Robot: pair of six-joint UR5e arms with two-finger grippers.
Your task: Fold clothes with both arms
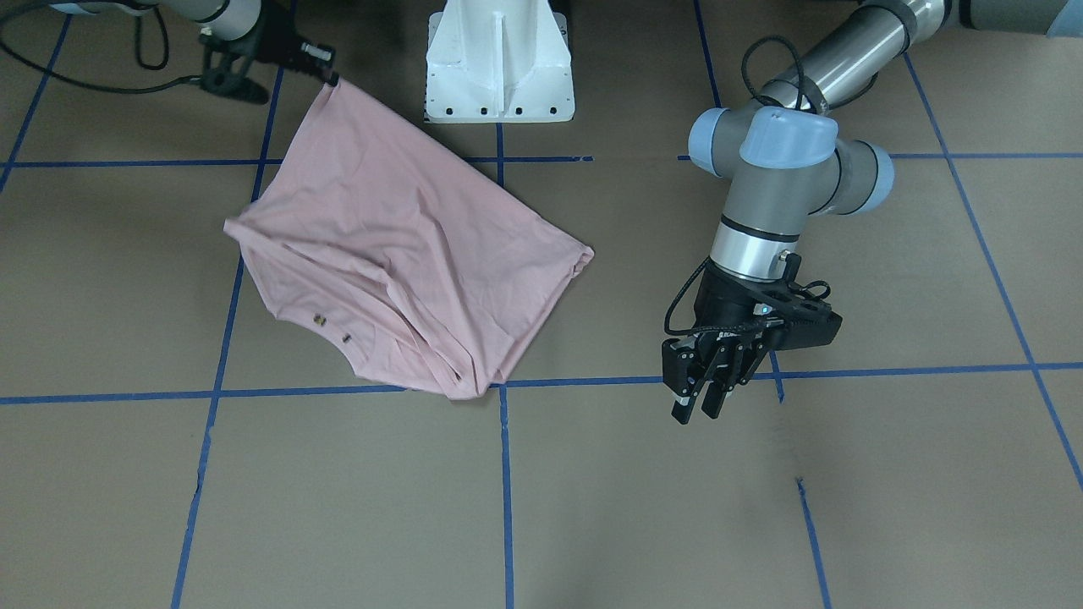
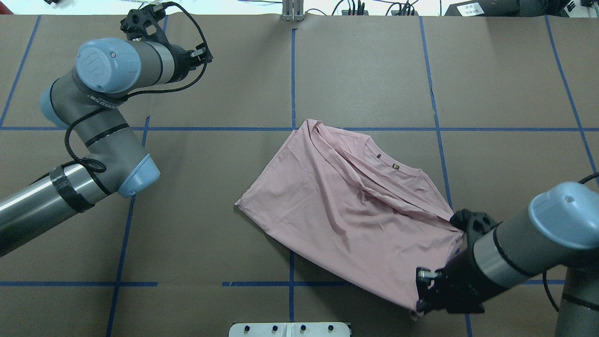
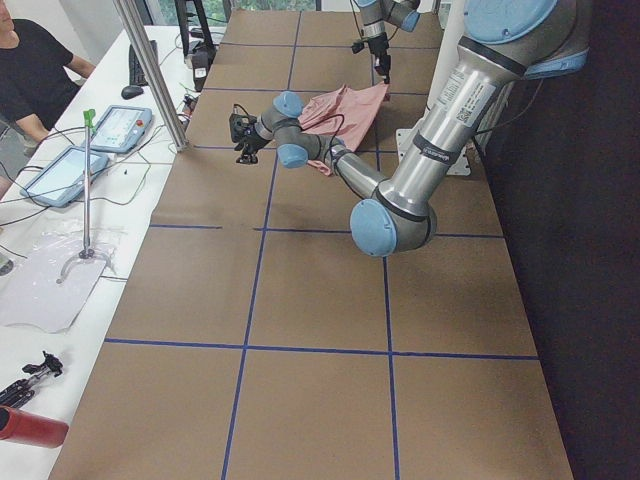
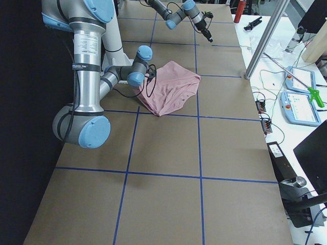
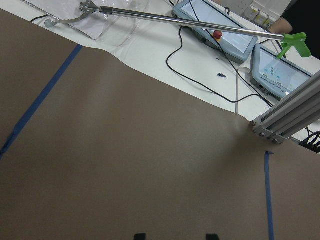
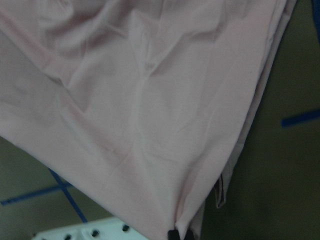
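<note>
Shows pink T-shirt (image 1: pixel 398 254) rumpled on table (image 1: pixel 592 507), corner pinched in right claw (image 1: pixel 328 76); left claw (image 1: pixel 700 404) parted, empty, near far edge.

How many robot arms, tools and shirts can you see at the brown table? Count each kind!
Robot arms: 2 (left arm, right arm)
Tools: 2 (left tool, right tool)
Pink T-shirt: 1
Total: 5

The matt cloth T-shirt (image 1: pixel 406 245) is lying creased on dull brown paper (image 1: pixel 634 507); beside the T-shirt, the left arm (image 1: pixel 766 203) is gleaming along its metal tube (image 1: pixel 846 59), its plastic caps (image 1: pixel 787 139) shining smooth.
</note>
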